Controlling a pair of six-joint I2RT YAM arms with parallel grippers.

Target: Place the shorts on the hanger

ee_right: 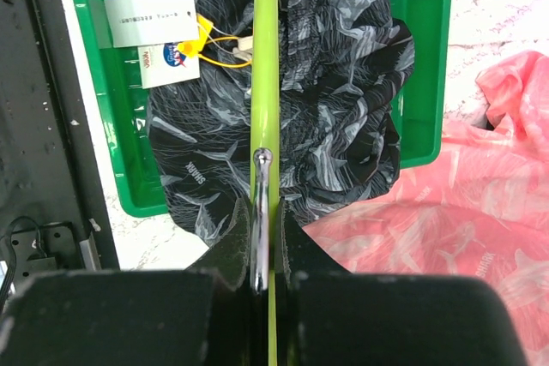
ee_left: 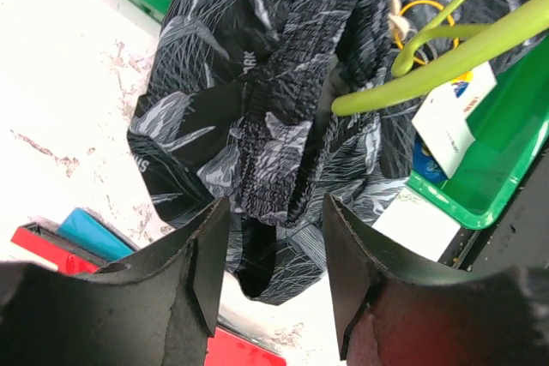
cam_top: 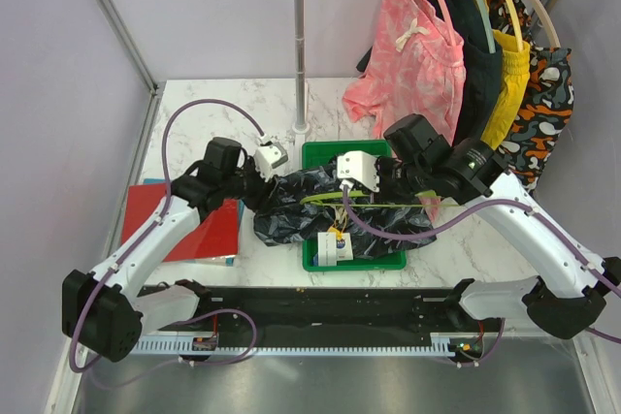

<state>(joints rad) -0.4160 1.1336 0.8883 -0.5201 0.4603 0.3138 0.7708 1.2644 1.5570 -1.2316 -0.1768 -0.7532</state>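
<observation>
The dark printed shorts point(cam_top: 310, 208) lie crumpled across the green tray point(cam_top: 320, 154), spilling over its left side onto the table. Their paper tags point(cam_top: 335, 247) rest at the tray's front. The lime-green hanger point(cam_top: 388, 205) lies across the shorts, and one arm's tip is above the waist opening point(ee_left: 377, 96). My right gripper point(cam_top: 374, 191) is shut on the hanger point(ee_right: 266, 83) at its neck, beside the metal hook point(ee_right: 260, 212). My left gripper point(cam_top: 252, 184) is open, with its fingers point(ee_left: 206, 263) on either side of the shorts' left edge point(ee_left: 274, 169), not closed on it.
A red folder point(cam_top: 209, 225) on a blue one lies at the table's left. A pink garment point(cam_top: 412, 55) hangs from the rail and drapes by the tray's right point(ee_right: 446, 263). The rack pole point(cam_top: 301, 46) stands behind the tray. More garments point(cam_top: 505, 65) hang at the back right.
</observation>
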